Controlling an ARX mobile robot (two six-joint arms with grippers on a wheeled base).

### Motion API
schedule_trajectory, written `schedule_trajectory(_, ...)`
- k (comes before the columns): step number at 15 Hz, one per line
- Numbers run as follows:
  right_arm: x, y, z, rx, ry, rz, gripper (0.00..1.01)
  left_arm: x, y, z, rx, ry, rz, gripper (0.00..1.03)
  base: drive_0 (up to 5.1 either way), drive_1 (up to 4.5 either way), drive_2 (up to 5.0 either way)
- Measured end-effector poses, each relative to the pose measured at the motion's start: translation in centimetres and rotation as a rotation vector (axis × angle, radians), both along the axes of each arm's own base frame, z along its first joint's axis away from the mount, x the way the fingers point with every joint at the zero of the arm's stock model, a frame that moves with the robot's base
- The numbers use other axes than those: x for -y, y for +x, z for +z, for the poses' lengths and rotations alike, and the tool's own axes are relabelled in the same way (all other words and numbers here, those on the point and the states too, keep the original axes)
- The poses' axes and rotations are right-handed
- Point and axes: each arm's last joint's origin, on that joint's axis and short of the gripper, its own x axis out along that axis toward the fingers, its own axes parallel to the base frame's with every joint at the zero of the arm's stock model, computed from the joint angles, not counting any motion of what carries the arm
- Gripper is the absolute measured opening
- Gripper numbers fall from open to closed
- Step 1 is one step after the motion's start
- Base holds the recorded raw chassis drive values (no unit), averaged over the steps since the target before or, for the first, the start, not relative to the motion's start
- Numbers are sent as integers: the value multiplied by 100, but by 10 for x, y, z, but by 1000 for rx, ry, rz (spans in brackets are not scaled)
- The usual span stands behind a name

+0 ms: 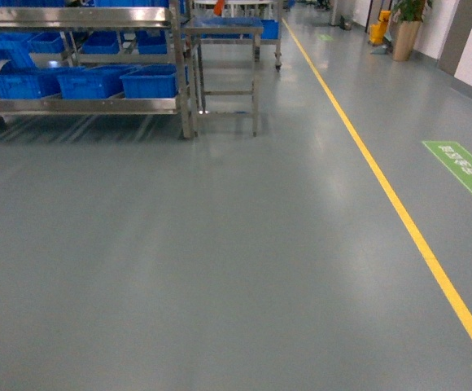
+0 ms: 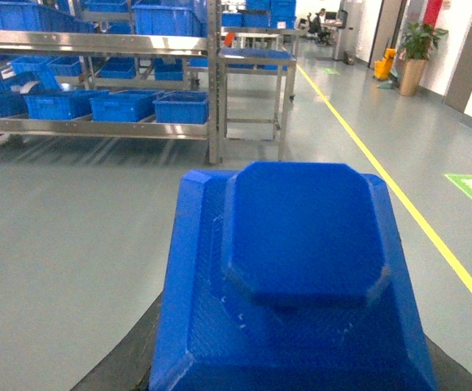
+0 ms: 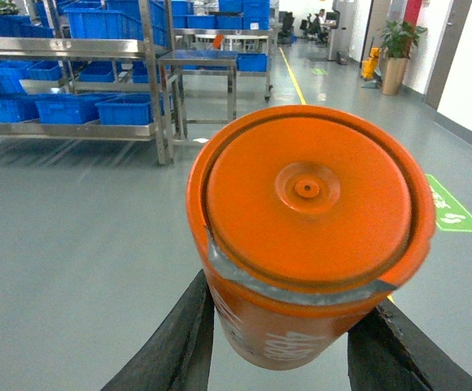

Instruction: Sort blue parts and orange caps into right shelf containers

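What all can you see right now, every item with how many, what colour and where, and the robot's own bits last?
blue part: one, blue, held in left gripper
orange cap: one, orange, held in right gripper
shelf: one, steel, far left
containers: several, blue, on the shelf
steel table: one, grey, right of the shelf
floor line: one, yellow, right side
floor sign: one, green, far right
potted plant: one, green, top right
left gripper: black, shut on blue part
right gripper: black, shut on orange cap

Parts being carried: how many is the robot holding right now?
2. A blue part sits in the left gripper; an orange cap is clamped in the right gripper. None shows in the head view.
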Motion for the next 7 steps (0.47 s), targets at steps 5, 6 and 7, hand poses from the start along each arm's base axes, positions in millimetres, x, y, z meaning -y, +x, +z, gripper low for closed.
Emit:
schedule_trajectory(5, 0, 0, 0, 1, 0, 0, 40, 0, 0, 0, 2, 0, 1, 43, 18, 427, -391)
schedule_trajectory(6, 0, 0, 0, 1, 0, 0, 40, 0, 0, 0, -1, 0, 2, 43, -1, 408, -410)
schedule_trajectory(7, 0, 0, 0, 1, 0, 0, 40, 0, 0, 0, 0, 0, 2, 43, -1, 408, -410)
